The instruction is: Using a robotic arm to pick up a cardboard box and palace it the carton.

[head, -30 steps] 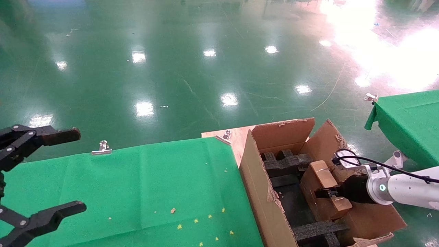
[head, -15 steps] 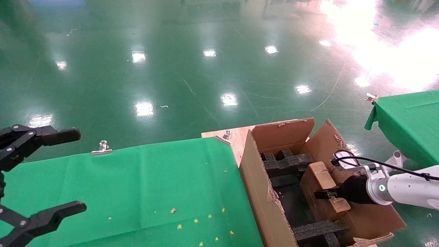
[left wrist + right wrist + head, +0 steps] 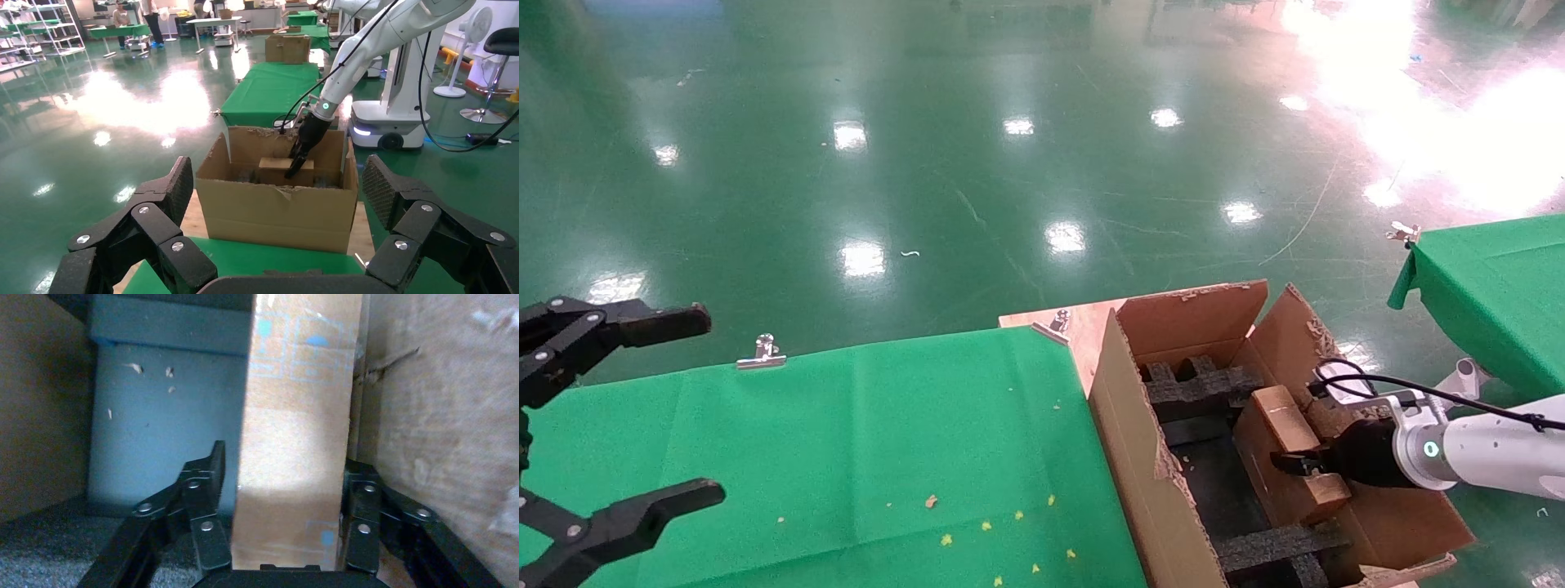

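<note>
the right arm reaches from the robot's right side into the open carton, and its end effector is opening to let go of the cardboard box. in the right wrist view the black fingers stand beside both narrow faces of the cardboard box, which fills most of the gap between them. the box stands on edge inside the carton, up against the side wall on the robot's right and just beside the torn flap above the end effector. black foam inserts lie ahead of the end effector toward the far end of the carton, and another strip of foam lies nearer the robot. the left wrist view shows the same release from across the carton: the right end effector points downward into it with the box partly below the rim.

the left end effector hangs over the near left edge of the green tabletop, well apart from the carton, its fingers spread wide with nothing between them. small yellow crumbs dot the cloth between the left end effector and the carton, and a metal clip grips the cloth's far edge.
</note>
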